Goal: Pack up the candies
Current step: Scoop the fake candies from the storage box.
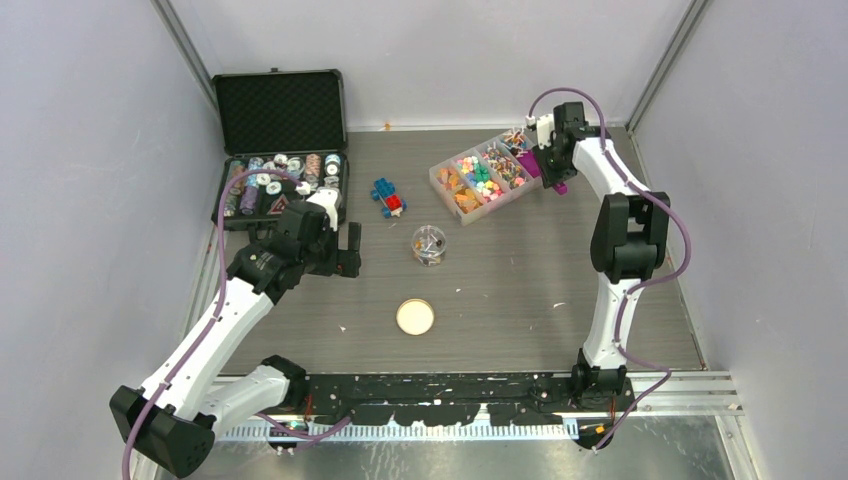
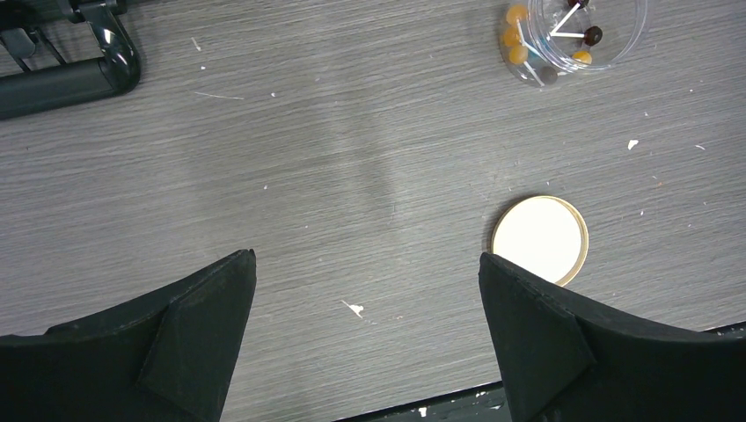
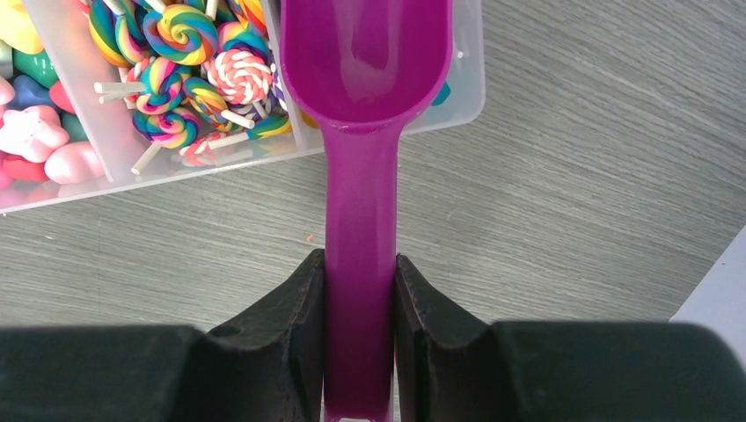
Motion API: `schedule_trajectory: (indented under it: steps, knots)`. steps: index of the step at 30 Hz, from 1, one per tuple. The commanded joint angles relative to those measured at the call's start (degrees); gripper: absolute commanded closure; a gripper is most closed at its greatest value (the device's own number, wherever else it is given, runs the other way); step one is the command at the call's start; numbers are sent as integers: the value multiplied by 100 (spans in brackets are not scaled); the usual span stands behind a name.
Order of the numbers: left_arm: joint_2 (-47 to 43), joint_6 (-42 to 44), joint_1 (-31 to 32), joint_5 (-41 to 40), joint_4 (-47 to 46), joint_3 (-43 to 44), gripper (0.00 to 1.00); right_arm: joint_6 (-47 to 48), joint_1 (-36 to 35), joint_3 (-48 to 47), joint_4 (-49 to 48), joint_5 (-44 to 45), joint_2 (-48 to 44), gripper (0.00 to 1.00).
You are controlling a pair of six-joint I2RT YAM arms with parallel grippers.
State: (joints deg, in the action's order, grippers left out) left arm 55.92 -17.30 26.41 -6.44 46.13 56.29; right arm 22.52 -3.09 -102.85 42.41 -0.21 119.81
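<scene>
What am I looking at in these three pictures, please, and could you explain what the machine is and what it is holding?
These are two robot arms bolted at the near edge of a table. The wide picture comes from a camera fixed above and behind them. The other two pictures come from a camera on each wrist, looking past that arm's own fingers.

On the table are a divided clear box of sweets, a small clear jar with a few lollipops in it, a round pale disc, a blue-and-red toy brick figure and an open black case of spools.

The left fingers stand wide open above bare table near the disc and hold nothing. The right fingers are closed on the handle of a purple scoop. Its bowl looks empty and is over one end of the box.
</scene>
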Motion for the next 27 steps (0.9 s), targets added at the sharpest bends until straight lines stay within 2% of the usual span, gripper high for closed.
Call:
schedule_trajectory:
  steps: [1, 13, 27]
  knots:
    - [-31, 95, 22, -68, -104, 49, 1, 109, 2, -22, -144, -289, -386, 100]
    - [-28, 96, 22, -35, -122, 43, 1, 83, 1, 87, -414, -505, -178, 100]
    - [-37, 95, 22, -51, -113, 48, 1, -46, 71, 641, -989, -625, -438, 100]
